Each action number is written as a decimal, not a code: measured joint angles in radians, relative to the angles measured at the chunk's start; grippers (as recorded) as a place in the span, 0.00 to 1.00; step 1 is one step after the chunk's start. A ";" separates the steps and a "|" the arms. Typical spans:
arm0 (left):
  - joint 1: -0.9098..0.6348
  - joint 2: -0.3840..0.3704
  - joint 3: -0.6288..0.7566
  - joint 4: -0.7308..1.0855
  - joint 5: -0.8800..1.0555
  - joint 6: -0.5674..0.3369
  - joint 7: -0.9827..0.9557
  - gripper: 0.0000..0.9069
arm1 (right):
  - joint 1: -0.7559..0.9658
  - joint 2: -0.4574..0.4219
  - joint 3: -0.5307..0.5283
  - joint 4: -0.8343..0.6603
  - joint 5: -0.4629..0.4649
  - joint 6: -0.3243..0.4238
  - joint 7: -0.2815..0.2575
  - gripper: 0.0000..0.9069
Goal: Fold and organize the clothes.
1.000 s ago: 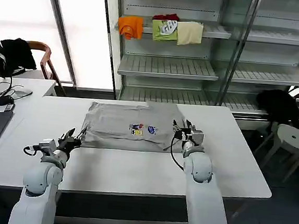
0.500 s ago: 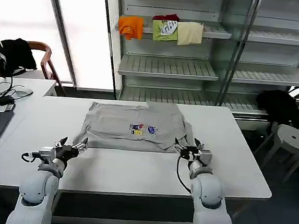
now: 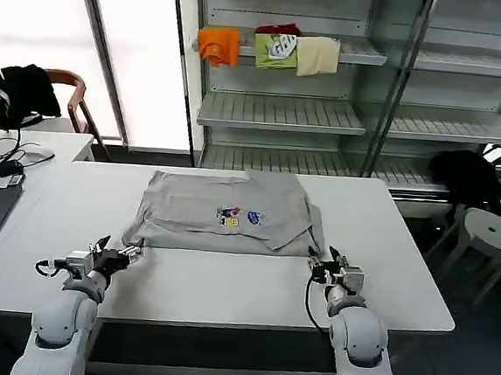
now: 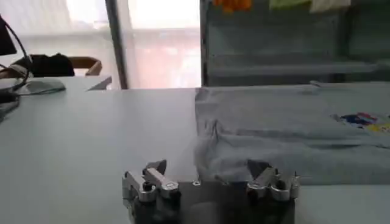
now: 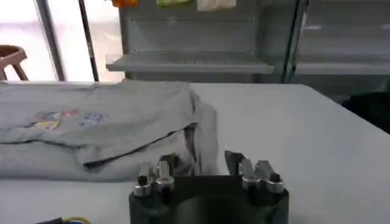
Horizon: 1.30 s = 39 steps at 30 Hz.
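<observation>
Head view looks down over the table [image 3: 225,282]; both wrist views skim it low, sharing the shirt [image 3: 222,211].

shirt [image 3: 226,213] lies mid-table [image 3: 225,282], left end effector [image 3: 131,252] and right end effector [image 3: 327,263] at its near corners.

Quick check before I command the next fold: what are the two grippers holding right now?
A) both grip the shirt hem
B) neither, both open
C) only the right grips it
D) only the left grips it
B: the left gripper and right gripper sit open at the grey shirt's near corners, nothing between their fingers.
</observation>
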<state>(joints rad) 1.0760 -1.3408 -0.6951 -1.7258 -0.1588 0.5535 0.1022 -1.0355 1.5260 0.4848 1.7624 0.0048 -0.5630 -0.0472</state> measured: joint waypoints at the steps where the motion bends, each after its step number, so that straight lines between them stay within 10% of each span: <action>1: -0.001 0.000 0.000 0.003 0.002 0.000 0.000 0.71 | -0.001 -0.001 -0.001 0.000 -0.001 0.000 0.000 0.00; 6: -0.006 -0.001 0.000 0.019 0.010 0.006 0.004 0.02 | -0.012 -0.006 -0.002 0.004 -0.003 -0.001 0.000 0.00; 39: 0.050 0.005 0.007 -0.020 0.010 -0.088 0.011 0.00 | -0.109 -0.043 -0.016 0.128 0.032 -0.014 0.005 0.00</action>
<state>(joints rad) 1.1255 -1.3353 -0.6885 -1.7463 -0.1493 0.4659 0.1131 -1.1442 1.4825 0.4690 1.8901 0.0369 -0.5768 -0.0417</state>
